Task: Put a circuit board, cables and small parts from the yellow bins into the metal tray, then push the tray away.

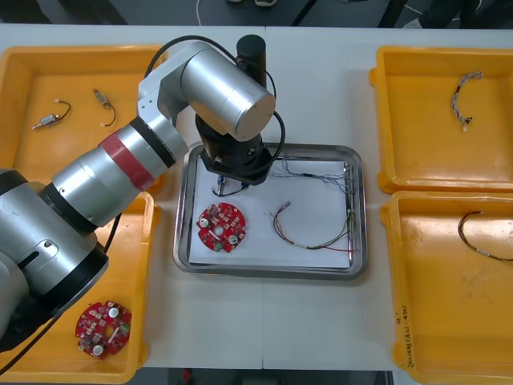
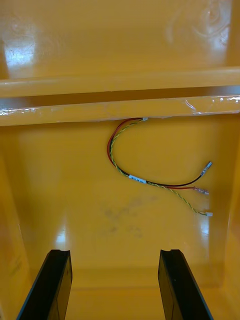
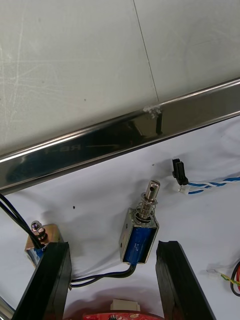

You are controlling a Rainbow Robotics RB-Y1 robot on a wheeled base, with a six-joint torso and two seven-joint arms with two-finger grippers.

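currently, placing step: left gripper [image 1: 222,188], jaws spread, at upper left of metal tray [image 1: 272,271], 1 small metal part [image 3: 140,235] lying between them; right gripper [image 2: 114,255], jaws spread, over red and yellow cable [image 2: 136,178] in yellow bin [image 2: 75,205]; next, likely: lift left clear.

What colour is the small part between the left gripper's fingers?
The small metal part is blue, silver-framed; best in left wrist view.

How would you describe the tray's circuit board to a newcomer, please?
Find the metal tray between the yellow bins. The circuit board lies in its near-left corner, beside the left gripper. It is the tray's only round red thing, among thin cables.
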